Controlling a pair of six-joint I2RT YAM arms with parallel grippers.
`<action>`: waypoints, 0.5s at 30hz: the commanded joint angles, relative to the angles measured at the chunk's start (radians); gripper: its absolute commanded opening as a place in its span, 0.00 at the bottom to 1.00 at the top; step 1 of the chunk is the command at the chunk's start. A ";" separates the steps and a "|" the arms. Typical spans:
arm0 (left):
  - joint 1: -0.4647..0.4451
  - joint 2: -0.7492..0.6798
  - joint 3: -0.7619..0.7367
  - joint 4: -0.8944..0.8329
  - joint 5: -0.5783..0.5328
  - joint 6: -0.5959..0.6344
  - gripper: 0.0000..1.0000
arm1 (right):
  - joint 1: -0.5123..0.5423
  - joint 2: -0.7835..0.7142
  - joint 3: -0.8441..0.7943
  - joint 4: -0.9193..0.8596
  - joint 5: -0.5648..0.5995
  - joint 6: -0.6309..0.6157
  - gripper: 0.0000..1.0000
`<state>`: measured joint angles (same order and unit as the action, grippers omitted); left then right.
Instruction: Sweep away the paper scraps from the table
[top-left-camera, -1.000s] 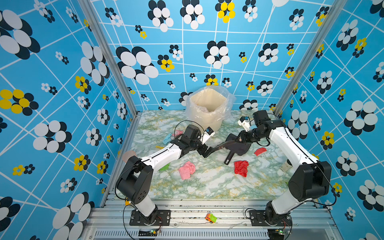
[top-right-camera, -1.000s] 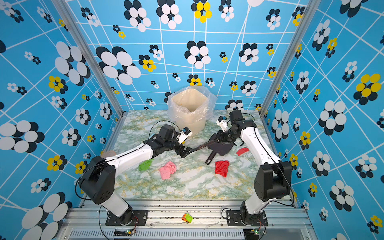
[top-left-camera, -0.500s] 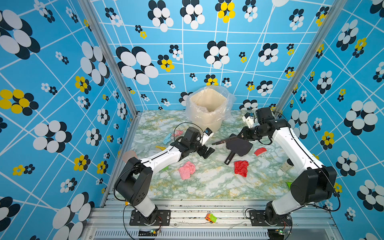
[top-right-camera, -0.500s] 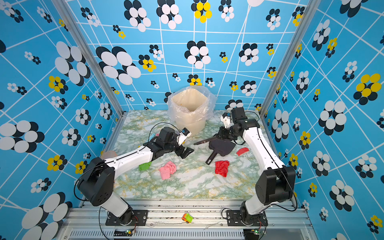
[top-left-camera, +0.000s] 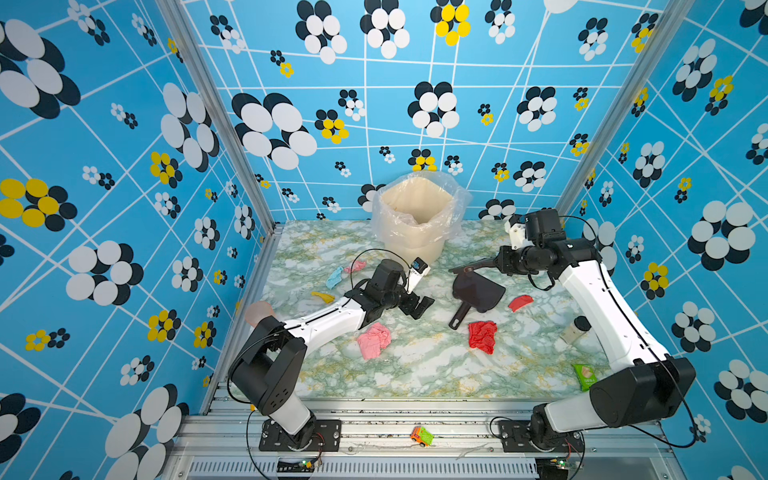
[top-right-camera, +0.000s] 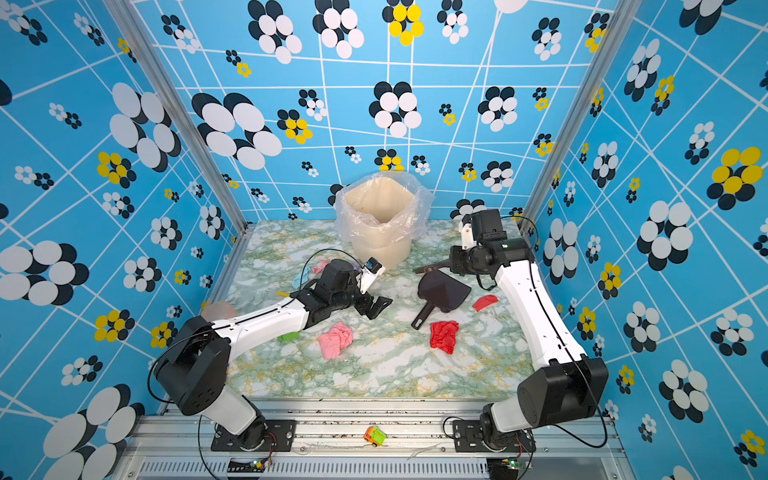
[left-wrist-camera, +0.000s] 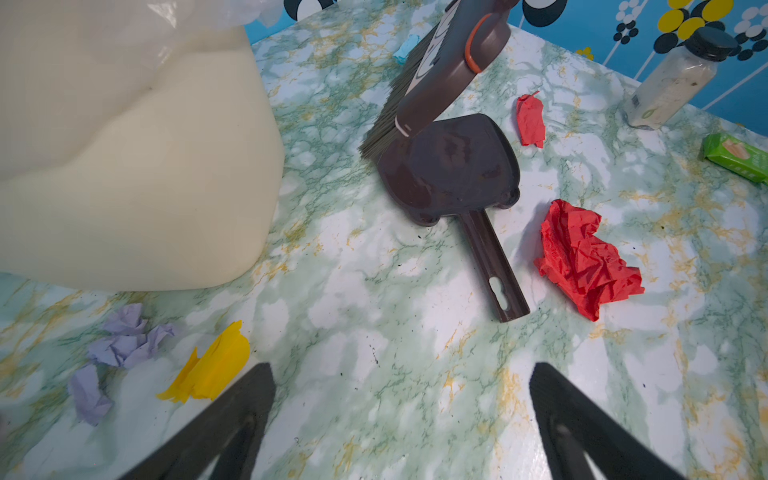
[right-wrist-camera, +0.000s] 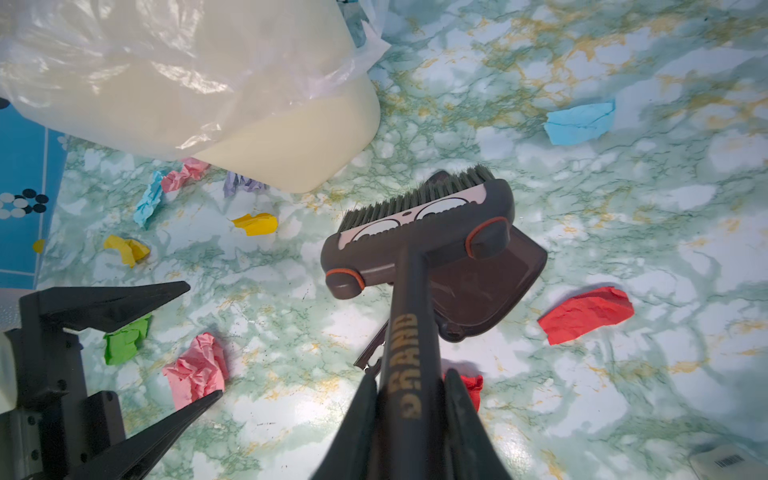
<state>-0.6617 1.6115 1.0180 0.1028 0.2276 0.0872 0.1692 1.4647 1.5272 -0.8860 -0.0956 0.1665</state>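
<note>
Paper scraps lie scattered on the marble table (top-left-camera: 415, 374): a pink wad (top-left-camera: 374, 340), a red wad (top-left-camera: 482, 336), a small red scrap (top-left-camera: 519, 302), light blue (top-left-camera: 334, 277) and yellow (top-left-camera: 322, 296) pieces, a green wad (top-right-camera: 288, 336) and lavender bits (left-wrist-camera: 124, 340). My right gripper (right-wrist-camera: 410, 376) is shut on the handle of a dark brush (right-wrist-camera: 419, 237). The brush head hangs by the far edge of the dustpan (top-left-camera: 476, 293). Left of the pan my left gripper (top-left-camera: 417, 305) stands open and empty well above the tabletop, beyond the pink wad.
A cream bin (top-left-camera: 417, 216) lined with a clear bag stands at the back middle. A spice bottle (top-left-camera: 575, 328) and a green snack packet (top-left-camera: 584, 376) sit along the right edge. A small toy car (top-left-camera: 421, 436) lies on the front rail.
My right gripper has drawn the brush back to the right, away from the left gripper. The left gripper has held almost still and stays open.
</note>
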 joint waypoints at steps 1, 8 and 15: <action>-0.005 0.011 -0.007 0.007 -0.067 -0.026 0.99 | -0.005 -0.035 0.012 0.024 0.057 0.012 0.00; -0.009 0.014 -0.026 0.000 -0.118 -0.069 0.99 | -0.009 -0.062 -0.013 0.065 0.066 0.014 0.00; -0.039 0.019 -0.051 0.022 -0.106 -0.080 0.99 | -0.017 -0.058 -0.047 0.064 0.112 0.002 0.00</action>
<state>-0.6815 1.6150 0.9798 0.1093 0.1295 0.0212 0.1619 1.4223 1.4918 -0.8452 -0.0261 0.1696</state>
